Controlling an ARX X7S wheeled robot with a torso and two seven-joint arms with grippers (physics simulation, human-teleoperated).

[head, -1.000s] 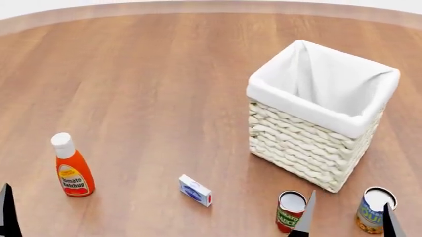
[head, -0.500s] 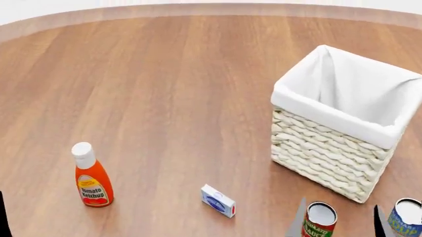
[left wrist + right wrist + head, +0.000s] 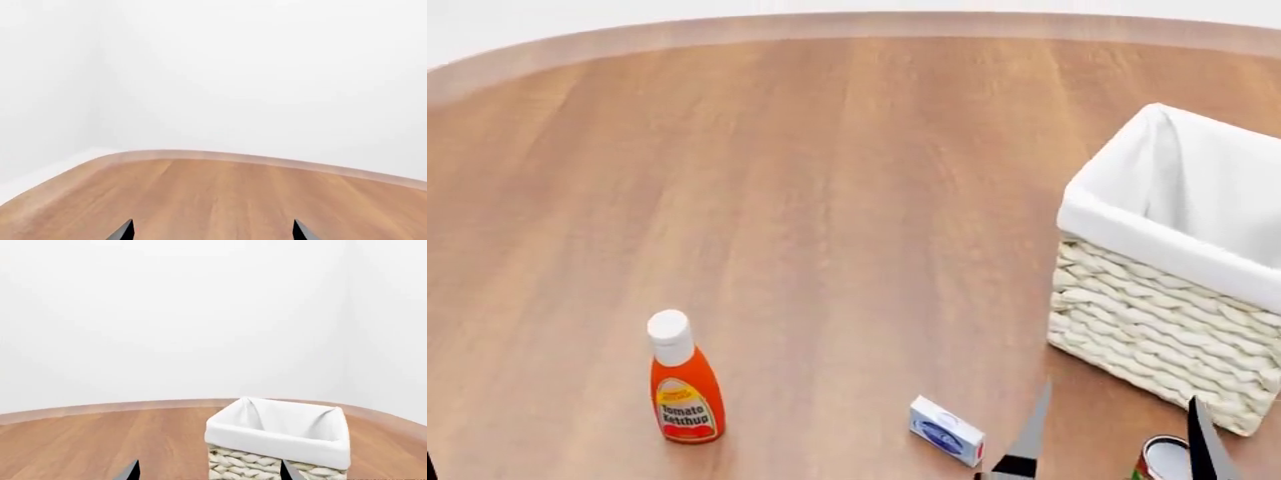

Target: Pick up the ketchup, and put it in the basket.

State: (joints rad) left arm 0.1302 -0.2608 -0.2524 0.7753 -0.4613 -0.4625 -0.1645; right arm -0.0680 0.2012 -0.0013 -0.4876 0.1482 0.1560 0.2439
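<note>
The ketchup (image 3: 685, 388) stands upright on the wooden desk (image 3: 827, 180), toward the near left of the head view, white cap up and label facing the camera. Nothing touches it. To its right, well apart, lies a small white-and-blue box (image 3: 946, 431) on the desk. Farther right stands the basket (image 3: 1154, 330), its white liner folded over the rim and its right part cut off by the picture's edge; in the right wrist view the basket (image 3: 279, 442) shows whole, open at the top. Just in front of the basket, at the bottom edge of the head view, the top of a can (image 3: 1160, 459) peeks out between the dark tips of the right gripper (image 3: 1110, 440).

The right gripper's fingers (image 3: 1026, 435) stand spread apart, grasping nothing, and are well to the right of the ketchup. In the left wrist view the left gripper (image 3: 212, 231) also shows two fingers (image 3: 123, 231) set wide apart, released, over bare desk.
</note>
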